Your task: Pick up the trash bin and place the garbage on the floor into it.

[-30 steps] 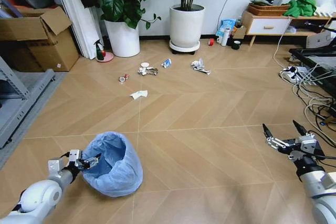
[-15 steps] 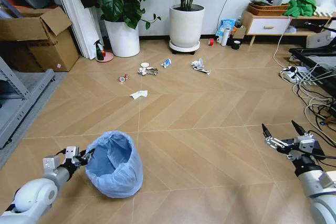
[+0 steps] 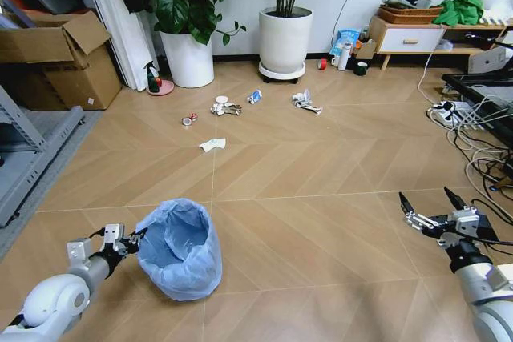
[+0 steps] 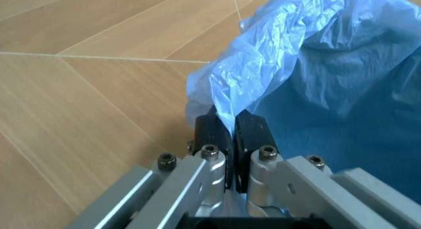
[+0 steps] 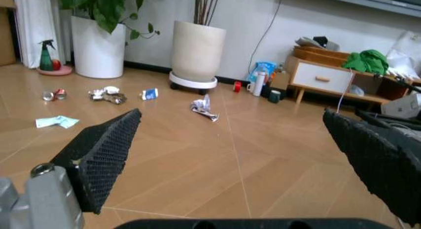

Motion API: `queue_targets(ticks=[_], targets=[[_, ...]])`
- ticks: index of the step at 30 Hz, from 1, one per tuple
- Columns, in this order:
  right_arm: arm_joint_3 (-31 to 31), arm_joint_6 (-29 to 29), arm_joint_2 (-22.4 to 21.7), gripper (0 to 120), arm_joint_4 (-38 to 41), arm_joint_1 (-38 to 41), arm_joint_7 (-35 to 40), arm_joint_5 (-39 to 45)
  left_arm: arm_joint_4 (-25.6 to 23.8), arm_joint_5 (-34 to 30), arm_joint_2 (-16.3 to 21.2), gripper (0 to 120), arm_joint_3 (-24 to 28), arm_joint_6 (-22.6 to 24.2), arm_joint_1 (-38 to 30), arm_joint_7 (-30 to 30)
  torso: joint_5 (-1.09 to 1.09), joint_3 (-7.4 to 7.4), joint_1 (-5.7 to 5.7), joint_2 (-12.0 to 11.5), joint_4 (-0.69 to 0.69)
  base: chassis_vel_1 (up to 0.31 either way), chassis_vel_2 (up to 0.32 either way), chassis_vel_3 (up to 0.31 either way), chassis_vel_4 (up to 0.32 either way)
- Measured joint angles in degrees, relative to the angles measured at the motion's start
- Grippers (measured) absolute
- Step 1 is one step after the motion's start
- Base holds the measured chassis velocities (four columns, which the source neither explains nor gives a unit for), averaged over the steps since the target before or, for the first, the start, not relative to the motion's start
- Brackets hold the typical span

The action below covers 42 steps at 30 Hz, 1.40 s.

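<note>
The trash bin [image 3: 183, 250], lined with a crinkled light-blue bag, stands on the floor [image 3: 321, 158] at the near left. My left gripper [image 3: 135, 239] is shut on its rim; the left wrist view shows the left gripper [image 4: 231, 133] pinching a fold of the trash bin's [image 4: 316, 66] bag. My right gripper [image 3: 429, 204] hovers open at the near right, holding nothing. The garbage lies farther ahead: a paper wad [image 3: 212, 144], a can [image 3: 187, 119], a dark wrapper [image 3: 227, 108], a blue-white wrapper [image 3: 254, 96] and crumpled paper [image 3: 304, 101]. The right wrist view shows the crumpled paper [image 5: 203, 108] between the right gripper's [image 5: 237, 160] spread fingers.
Two large white plant pots [image 3: 285, 40] stand by the back wall, with a cardboard box [image 3: 56, 58] and metal shelving [image 3: 24, 158] on the left. Cables and a power strip [image 3: 457, 114] lie along the right. A low cabinet [image 3: 413, 38] stands at the back right.
The bin has tipped from leaning toward the left arm to nearly upright, now held by the left gripper at its rim. My right gripper has sunk slightly.
</note>
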Motion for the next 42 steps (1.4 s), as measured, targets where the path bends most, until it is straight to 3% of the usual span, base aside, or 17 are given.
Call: queue_targets(ticks=[4, 6, 7, 15, 42], targets=[[0.1, 0.1, -0.1, 100, 0.0, 0.1, 0.0, 0.1, -1.0, -1.1, -0.3, 0, -2.2, 0.3, 0.7, -0.1, -0.11, 0.02, 0.0, 0.0, -0.01, 0.0, 0.0, 0.0, 0.0], [0.1, 0.1, -0.1, 100, 0.1, 0.1, 0.0, 0.1, -1.6, -1.7, -0.3, 0, -3.7, 0.4, 0.9, -0.2, -0.11, 0.02, 0.01, 0.0, 0.0, 0.0, 0.0, 0.0, 0.0], [0.0, 0.0, -0.1, 100, 0.1, 0.1, 0.0, 0.2, -2.3, -2.2, -0.3, 0, -6.4, 0.3, 1.2, -0.4, -0.01, 0.01, 0.0, 0.0, 0.0, 0.0, 0.0, 0.0, 0.0], [-1.2, 0.2, -0.6, 100, -0.8, 0.8, -0.3, 0.0, -4.0, -4.5, -0.1, 0, -14.6, -0.6, 3.5, -0.4, -0.06, 0.01, 0.0, 0.0, 0.01, 0.0, 0.0, 0.0, 0.0], [-2.8, 0.2, 0.1, 100, -4.8, 1.3, -5.2, 1.2, -4.5, -7.8, -1.1, 0, -21.4, -1.3, 6.3, -1.1, -0.03, 0.0, 0.0, 0.0, 0.0, 0.0, 0.0, 0.0, 0.0]])
